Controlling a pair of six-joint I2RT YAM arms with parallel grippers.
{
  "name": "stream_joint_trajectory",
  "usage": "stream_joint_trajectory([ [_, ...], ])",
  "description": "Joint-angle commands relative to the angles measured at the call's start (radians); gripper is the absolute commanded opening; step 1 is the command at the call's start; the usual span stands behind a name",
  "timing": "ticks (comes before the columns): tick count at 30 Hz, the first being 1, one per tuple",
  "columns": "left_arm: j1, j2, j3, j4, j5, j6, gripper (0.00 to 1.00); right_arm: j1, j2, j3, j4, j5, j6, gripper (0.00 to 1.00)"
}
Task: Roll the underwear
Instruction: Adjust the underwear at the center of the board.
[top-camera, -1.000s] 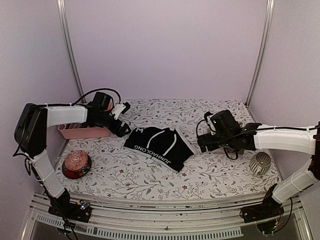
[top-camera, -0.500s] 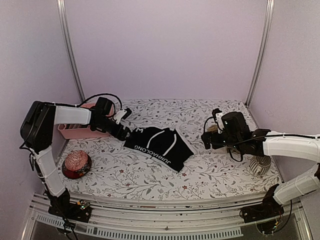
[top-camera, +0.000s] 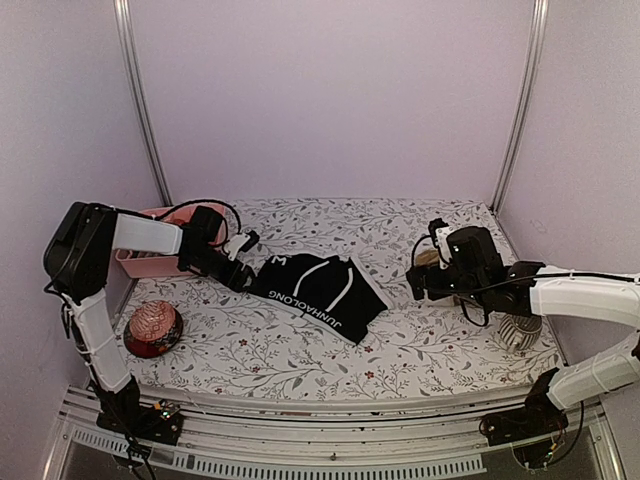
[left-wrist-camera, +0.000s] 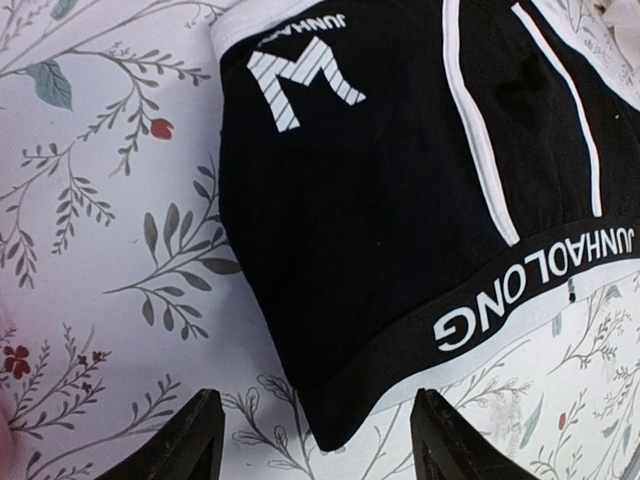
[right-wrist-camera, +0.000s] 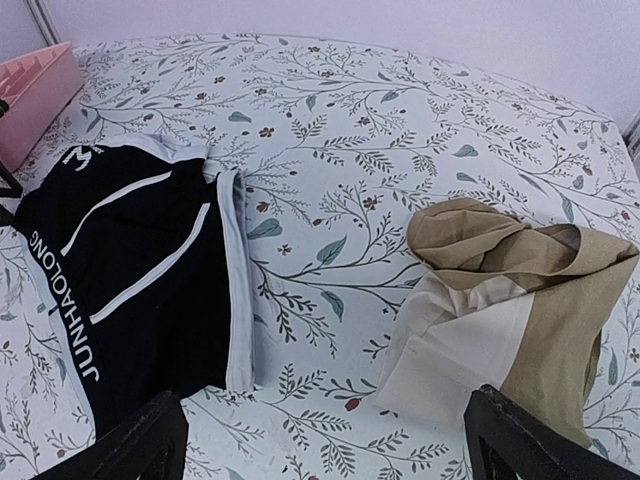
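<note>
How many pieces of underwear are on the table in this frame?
2. The black underwear lies flat at mid-table; the tan underwear sits crumpled to its right. The inside of the pink bin is not visible, so more could be hidden.

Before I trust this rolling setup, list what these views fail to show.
- Top view: tan underwear mostly hidden behind the right end effector.
- Left wrist view: black underwear cut off by the top and right edges.
- Top view: pink basket contents hidden by the left arm.
- Top view: left end effector too small and dark to read its jaws.
</note>
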Motion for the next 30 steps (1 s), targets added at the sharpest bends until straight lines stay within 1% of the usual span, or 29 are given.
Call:
stream_joint_trajectory([
  [1,0.009,0.029,-0.011,-0.022,0.02,0.009,0.63,0.0,-0.041,-0.013,0.01,0.047,0.006,0.99],
  [6,0.008,0.068,0.006,-0.043,0.045,0.009,0.5,-0.002,-0.043,-0.013,0.008,0.049,0.006,0.99],
  [8,0.007,0.087,0.014,-0.047,0.053,0.009,0.42,-0.001,-0.043,-0.013,0.007,0.049,0.005,0.99],
  [10,0.004,0.112,0.022,-0.05,0.057,0.009,0.35,0.0,-0.043,-0.013,0.008,0.05,0.003,0.99],
  [12,0.003,0.12,0.035,-0.054,0.057,0.01,0.26,-0.002,-0.042,-0.012,0.007,0.049,0.002,0.99],
  [16,-0.01,0.133,0.076,-0.08,0.046,0.008,0.02,-0.001,-0.039,-0.014,0.008,0.049,-0.001,0.99],
  [17,-0.016,0.135,0.088,-0.085,0.034,0.008,0.0,-0.001,-0.038,-0.012,0.008,0.049,-0.002,0.99],
  [20,-0.042,0.136,0.138,-0.096,-0.036,-0.004,0.0,-0.001,-0.038,-0.012,0.008,0.048,-0.003,0.99],
  [24,-0.086,0.143,0.269,-0.114,-0.218,0.001,0.0,-0.001,-0.04,-0.014,0.008,0.049,-0.001,0.99],
  [25,-0.11,0.148,0.329,-0.132,-0.279,0.014,0.0,0.0,-0.04,-0.014,0.008,0.048,0.0,0.99],
  [28,-0.169,0.165,0.456,-0.171,-0.374,0.086,0.0,-0.001,-0.036,-0.016,0.012,0.051,-0.005,0.99],
  [30,-0.239,0.16,0.498,-0.18,-0.412,0.158,0.0,0.0,-0.031,-0.016,0.017,0.048,-0.015,0.99],
])
